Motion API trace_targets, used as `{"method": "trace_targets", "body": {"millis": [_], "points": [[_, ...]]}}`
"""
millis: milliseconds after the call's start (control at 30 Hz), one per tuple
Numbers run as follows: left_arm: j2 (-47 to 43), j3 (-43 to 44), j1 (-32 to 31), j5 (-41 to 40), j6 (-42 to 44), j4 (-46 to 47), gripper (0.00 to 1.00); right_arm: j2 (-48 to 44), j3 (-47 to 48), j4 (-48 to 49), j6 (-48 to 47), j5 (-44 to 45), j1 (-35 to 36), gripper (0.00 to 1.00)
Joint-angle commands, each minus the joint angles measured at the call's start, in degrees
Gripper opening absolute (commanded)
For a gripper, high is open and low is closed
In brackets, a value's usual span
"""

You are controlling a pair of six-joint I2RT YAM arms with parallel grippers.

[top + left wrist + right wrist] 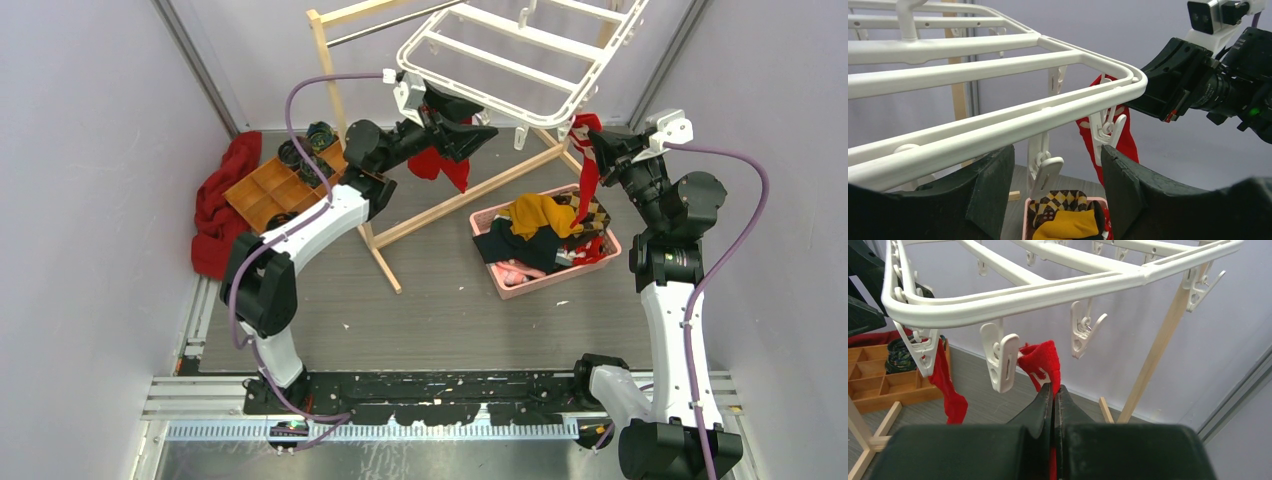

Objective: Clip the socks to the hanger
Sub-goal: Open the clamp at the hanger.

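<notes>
Right tool (1054,390) pinches the sock (1042,356) I must clip, just beside a corner clip (1002,362) of the hanger (1048,292); left tool (1057,167) stands open.

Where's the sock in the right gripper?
Top view, right side: the sock hangs from the shut right gripper, just under the hanger's corner and over the pink basket.

Wood rack (385,262) stands mid-table (440,310), metal rod (370,32) across its top. Pink basket (555,277) sits right of the rack's foot, w/ a mustard garment (540,212) and a checkered one (592,222) piled inside among dark & pink bits. Far left: dark red cloth (215,215) heaped by the wall, just beside a wood compartment tray (265,190) — dark rolls (300,155) in its far cells.
</notes>
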Motion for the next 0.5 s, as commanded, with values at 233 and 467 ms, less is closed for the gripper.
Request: {"method": "trace_targets", "body": {"millis": [233, 467], "points": [[3.78, 6.50, 0.06, 5.51, -6.95, 7.25, 0.63, -0.40, 1.37, 2.27, 0.60, -0.68, -0.41, 0.01], [4.16, 6.51, 0.03, 6.93, -9.33, 10.15, 0.61, -0.46, 1.28, 2.14, 0.57, -0.84, -0.40, 0.01]]}}
